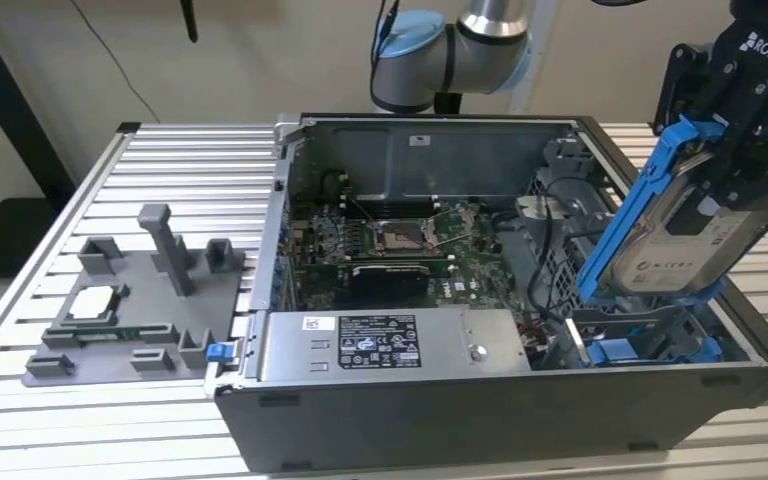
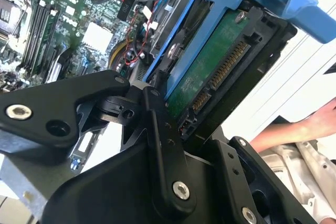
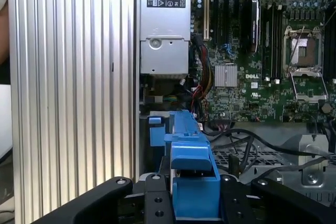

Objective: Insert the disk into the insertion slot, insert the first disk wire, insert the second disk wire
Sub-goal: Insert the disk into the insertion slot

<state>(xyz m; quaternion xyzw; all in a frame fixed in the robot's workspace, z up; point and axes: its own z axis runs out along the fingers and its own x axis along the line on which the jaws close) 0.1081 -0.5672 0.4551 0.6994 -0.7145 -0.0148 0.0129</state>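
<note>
one disk (image 1: 682,243) in the gripper (image 1: 727,172)

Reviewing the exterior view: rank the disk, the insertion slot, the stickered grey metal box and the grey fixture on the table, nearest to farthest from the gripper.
1. The disk: held tilted in the gripper.
2. The insertion slot: just below the disk.
3. The grey metal box: further toward the exterior view's left.
4. The grey fixture: farthest, at the exterior view's left.
</note>
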